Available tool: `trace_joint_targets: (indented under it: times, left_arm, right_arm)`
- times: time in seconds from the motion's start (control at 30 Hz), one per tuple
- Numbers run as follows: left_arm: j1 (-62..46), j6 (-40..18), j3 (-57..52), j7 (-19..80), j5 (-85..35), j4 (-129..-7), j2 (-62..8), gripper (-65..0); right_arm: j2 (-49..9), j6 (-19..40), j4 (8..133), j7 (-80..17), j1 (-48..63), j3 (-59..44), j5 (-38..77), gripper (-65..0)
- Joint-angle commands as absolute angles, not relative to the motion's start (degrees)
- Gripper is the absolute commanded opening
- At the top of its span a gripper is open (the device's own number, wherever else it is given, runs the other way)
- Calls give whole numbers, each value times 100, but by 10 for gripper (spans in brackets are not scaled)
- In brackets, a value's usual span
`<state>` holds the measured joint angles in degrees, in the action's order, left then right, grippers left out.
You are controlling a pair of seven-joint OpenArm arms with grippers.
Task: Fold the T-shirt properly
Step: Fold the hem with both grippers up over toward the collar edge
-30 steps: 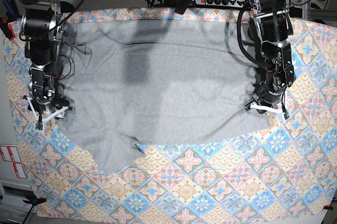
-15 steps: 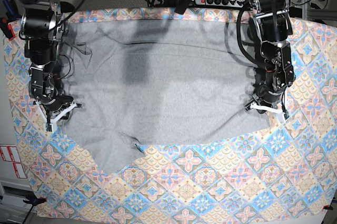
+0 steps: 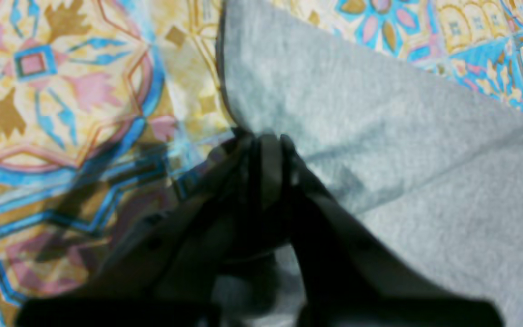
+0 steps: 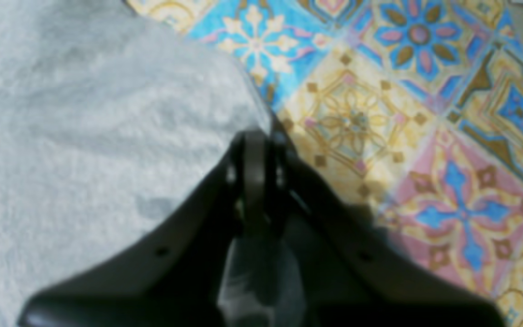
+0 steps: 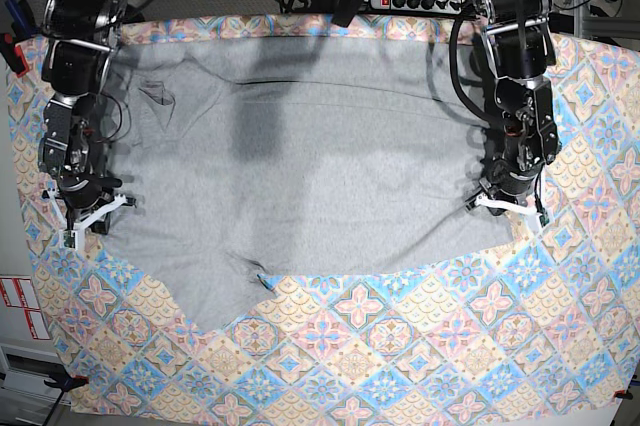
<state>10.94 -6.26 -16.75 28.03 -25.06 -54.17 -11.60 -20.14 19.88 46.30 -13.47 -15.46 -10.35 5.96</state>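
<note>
Two grippers are down at opposite side edges of the T-shirt (image 5: 300, 166), which lies spread flat, plain grey side up, on the patterned tablecloth (image 5: 420, 346), filling the far and middle part of it. The left gripper (image 5: 510, 204), at the scene's right, has its jaws pressed together on the shirt's near right corner; the wrist view shows grey cloth pinched and tenting up from the tips. The right gripper (image 5: 88, 214), at the scene's left, is likewise closed at the left edge of the cloth, with fabric caught between the tips.

By my judgement the shirt is light, limp and not slippery (thin cotton sags and drags, it never holds a shape), so corners and hems are the places to hold, lifting both sides together to keep it taut. Its long axis runs left to right across the scene; one sleeve (image 5: 205, 296) juts toward the near left, so the collar end likely points left
</note>
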Motion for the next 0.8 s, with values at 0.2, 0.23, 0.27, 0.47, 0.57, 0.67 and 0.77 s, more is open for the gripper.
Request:
trace_joint_targets:
  times: [0.2, 0.23, 0.27, 0.47, 0.57, 0.67, 0.77]
  left_arm:
    - [593, -629, -1701, 2826, -2501, -6607, -1235, -650]
    - [505, -629, -1701, 2826, -2501, -6774, -1235, -650]
    - [400, -629, -1701, 2826, -2501, -6958, -1235, -650]
    - [-84, -629, -1719, 2826, -2510, -7714, -1402, -650]
    - [-259, -629, -1719, 2826, -2510, -7969, -1437, -650]
    - [-444, -629, -1780, 2826, -2510, -8207, -1508, -650]
    - [-637, -629, -2009, 2826, -2510, -8382, -1508, -650]
  right_arm:
    - [-2097, 2009, 5367, -1209, -1130, -1068, 637, -650]
    - [-2097, 2009, 5499, -1209, -1042, -1068, 637, -650]
    - [-2097, 2009, 5657, -1209, -936, -1086, 637, -650]
    - [-2097, 2018, 6281, -1218, -400, -1666, 637, -650]
    - [-2097, 2018, 6484, -1218, -163, -1798, 655, -650]
    - [-2097, 2026, 6668, -1218, 48, -1921, 655, -650]
    - [-2097, 2026, 6949, -1218, 286, -2026, 655, -650]
